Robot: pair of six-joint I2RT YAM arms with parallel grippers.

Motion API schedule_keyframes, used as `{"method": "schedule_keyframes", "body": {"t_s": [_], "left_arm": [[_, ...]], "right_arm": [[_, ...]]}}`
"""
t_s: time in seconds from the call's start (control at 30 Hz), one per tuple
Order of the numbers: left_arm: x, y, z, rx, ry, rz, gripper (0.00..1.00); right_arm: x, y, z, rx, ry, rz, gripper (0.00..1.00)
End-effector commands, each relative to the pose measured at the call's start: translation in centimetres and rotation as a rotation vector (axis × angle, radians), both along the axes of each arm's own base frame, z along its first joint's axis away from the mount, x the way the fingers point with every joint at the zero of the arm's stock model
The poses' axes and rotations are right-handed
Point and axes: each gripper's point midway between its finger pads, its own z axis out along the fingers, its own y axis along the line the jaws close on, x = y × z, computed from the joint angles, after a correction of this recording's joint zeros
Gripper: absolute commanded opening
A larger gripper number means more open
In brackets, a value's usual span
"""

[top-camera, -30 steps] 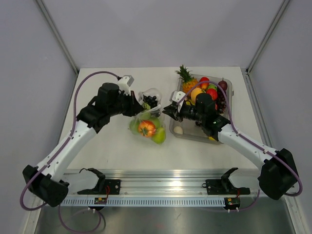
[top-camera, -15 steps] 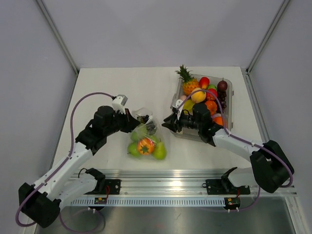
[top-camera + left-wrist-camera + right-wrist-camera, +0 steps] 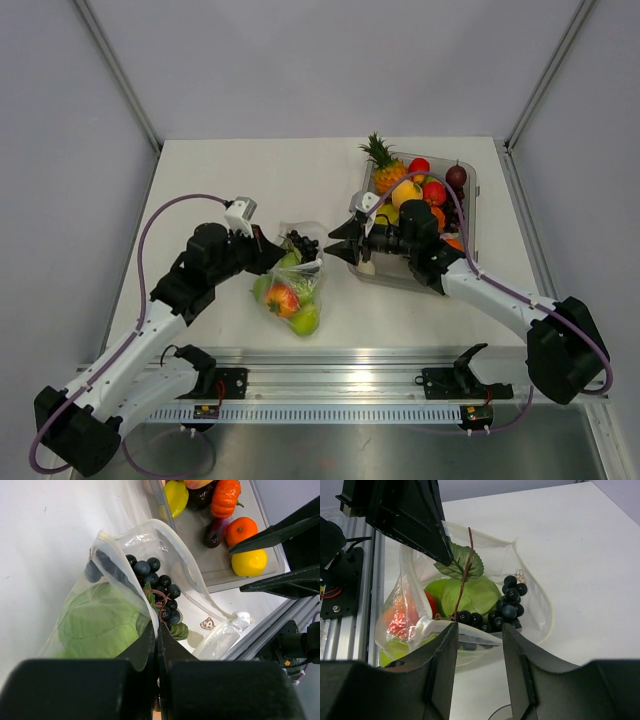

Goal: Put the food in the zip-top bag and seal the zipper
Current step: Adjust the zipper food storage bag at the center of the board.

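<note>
The zip-top bag (image 3: 288, 285) lies left of the tray, its mouth open toward the right. It holds pale green pears (image 3: 100, 622), dark grapes (image 3: 155, 577) and red and green pieces (image 3: 285, 297). My left gripper (image 3: 277, 261) is shut on the bag's mouth edge (image 3: 157, 629). My right gripper (image 3: 338, 243) is open and empty, its fingers just in front of the opposite edge of the mouth (image 3: 479, 636), not touching it. The zipper's white slider (image 3: 425, 626) sits at the mouth's near end. More food, with a pineapple (image 3: 383, 165), fills the tray.
The rigid clear tray (image 3: 472, 200) stands right of the bag, right behind my right gripper, holding orange, yellow, red and purple pieces. The aluminium rail (image 3: 330, 385) runs along the near table edge.
My left gripper has pulled the bag toward the near left and the bag has settled lower. My right gripper has stayed close to the bag's mouth.
</note>
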Motion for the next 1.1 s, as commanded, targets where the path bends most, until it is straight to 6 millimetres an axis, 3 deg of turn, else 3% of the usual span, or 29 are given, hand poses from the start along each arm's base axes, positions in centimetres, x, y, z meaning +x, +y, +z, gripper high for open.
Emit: {"method": "schedule_keyframes", "body": {"t_s": [0.0, 0.07, 0.33, 0.53, 0.7, 0.73, 0.83, 0.87, 1.0, 1.07], "left_arm": [[0.4, -0.3, 2.2, -0.05, -0.087, 0.001, 0.0], [0.3, -0.1, 2.1, -0.046, -0.081, 0.008, 0.0], [-0.2, 0.4, 2.2, -0.055, -0.093, 0.027, 0.0], [-0.4, 0.4, 1.9, -0.048, -0.085, 0.021, 0.0], [-0.4, 0.5, 1.8, -0.044, -0.087, 0.026, 0.0], [-0.4, 0.5, 1.7, -0.045, -0.086, 0.025, 0.0], [-0.5, 0.5, 1.6, -0.04, -0.084, 0.024, 0.0], [-0.6, 0.6, 1.5, -0.037, -0.077, 0.026, 0.0], [-0.8, 0.9, 1.4, -0.016, -0.059, 0.03, 0.0], [-1.0, 1.1, 2.2, -0.014, -0.062, 0.034, 0.09]], "right_arm": [[-1.4, 0.3, 1.3, 0.034, 0.016, 0.01, 0.47], [-2.0, 0.1, 2.5, 0.077, -0.011, -0.009, 0.47], [-4.8, 0.9, 2.4, 0.138, 0.091, -0.068, 0.51], [-4.1, 2.2, 0.4, 0.088, 0.127, -0.117, 0.58], [-2.8, 3.2, 0.6, 0.102, 0.114, -0.157, 0.57], [-2.6, 3.7, 0.3, 0.096, 0.12, -0.154, 0.54], [-2.5, 4.4, -0.2, 0.085, 0.13, -0.144, 0.27], [-2.5, 4.5, -0.2, 0.089, 0.13, -0.142, 0.01], [-2.6, 4.2, 1.9, 0.197, 0.025, -0.137, 0.0], [-2.5, 4.0, 2.8, 0.207, -0.066, -0.128, 0.0]]}}
